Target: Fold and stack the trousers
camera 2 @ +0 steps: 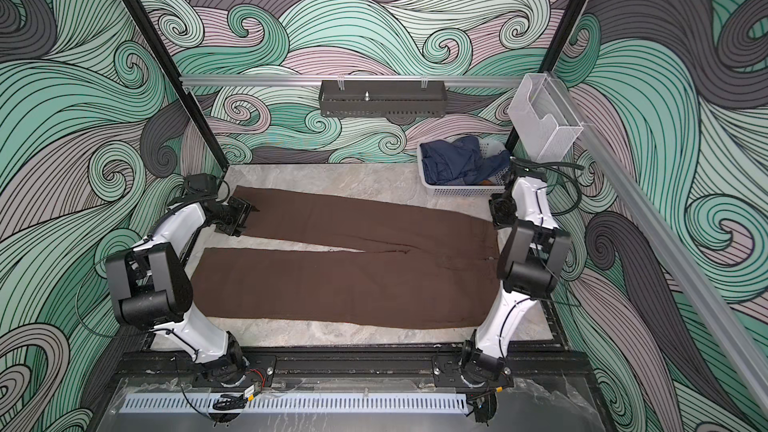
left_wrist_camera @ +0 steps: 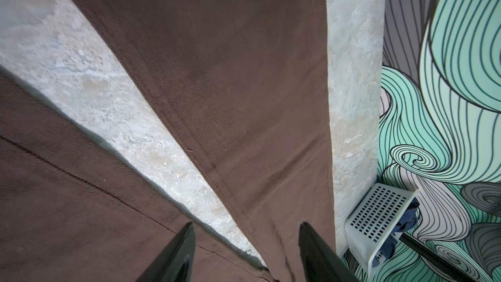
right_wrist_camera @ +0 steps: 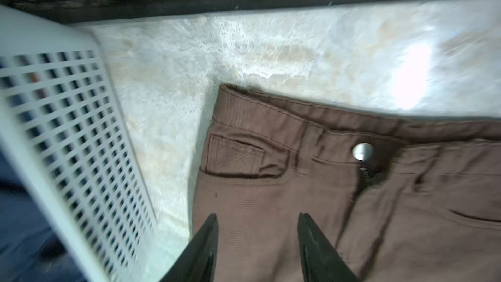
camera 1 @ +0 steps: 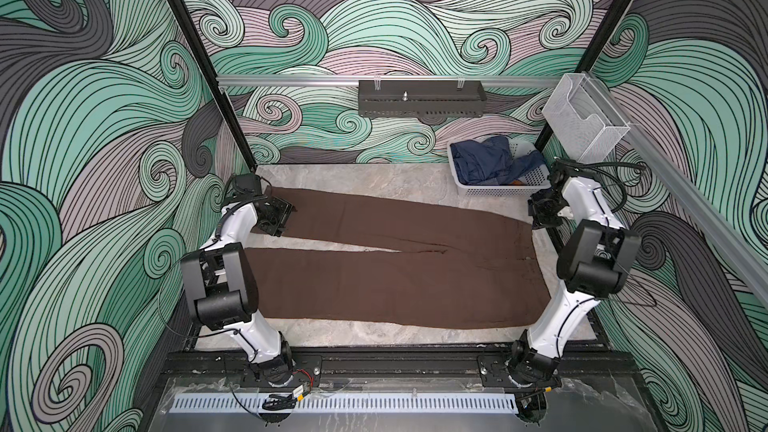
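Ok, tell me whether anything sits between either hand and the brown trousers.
Nothing visible does. The left hand hangs open over a leg of the dark-brown fabric trousers, the right hand open over the waistband. The white perforated plastic basket stands beside the waistband, apart from it.

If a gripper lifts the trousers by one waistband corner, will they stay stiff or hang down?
The trousers lie flat like soft cloth, so they would probably hang limp. They span most of the table, so legs would likely drag. The weave looks matte, probably not slippery.
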{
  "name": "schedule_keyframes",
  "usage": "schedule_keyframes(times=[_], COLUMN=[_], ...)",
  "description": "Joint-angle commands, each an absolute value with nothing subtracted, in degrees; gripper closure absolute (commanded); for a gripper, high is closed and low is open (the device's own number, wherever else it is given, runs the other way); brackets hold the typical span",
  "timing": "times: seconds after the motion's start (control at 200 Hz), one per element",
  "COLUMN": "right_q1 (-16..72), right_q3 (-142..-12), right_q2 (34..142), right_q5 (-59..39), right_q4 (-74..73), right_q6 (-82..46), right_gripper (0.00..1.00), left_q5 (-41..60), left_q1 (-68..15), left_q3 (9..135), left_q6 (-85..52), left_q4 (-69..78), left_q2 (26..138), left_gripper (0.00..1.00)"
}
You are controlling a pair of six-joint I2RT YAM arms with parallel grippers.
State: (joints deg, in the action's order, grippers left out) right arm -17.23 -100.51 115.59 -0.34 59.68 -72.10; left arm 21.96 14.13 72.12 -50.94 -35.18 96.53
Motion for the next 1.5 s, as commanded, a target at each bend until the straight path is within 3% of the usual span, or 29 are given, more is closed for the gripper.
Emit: schedule_keyframes(times=[0.0,0.405,0.926,1.101,1.311,1.496], right_q1=[-16.02,-15.47,-17.12,-17.36,-17.22,-16.62], right_q3=[-105.73,-116.76,-124.14,-122.17,-123.49,-115.31], right_q2=[119.82,133.47,141.81,142.01,140.8,129.64], right_q5=[2.37,5.43,5.11,3.34,-1.29,-2.95], right_q4=[63.44,65.06,69.97,69.93,69.88,64.57], right_q6=[-77.71,-85.35,-88.18,-87.65,-85.01,-82.69], right_gripper=[0.49,0.42,0.44,0.61,1.0,1.0], left_q5=[20.14,16.44,15.14,14.33,13.41,13.89], left_q1=[13.75,13.8,13.88,14.23,15.48,15.76], left_q3=[74.82,74.55,74.7,75.61,79.89,86.42], left_q6=[-52.4,-51.92,-51.68,-51.02,-49.5,-48.6], left_q4=[-35.16,-35.77,-36.12,-37.2,-40.37,-42.54], left_q2=[98.02,96.01,96.34,96.33,97.01,100.34], left_gripper=[0.36,0.36,0.36,0.36,0.36,0.35])
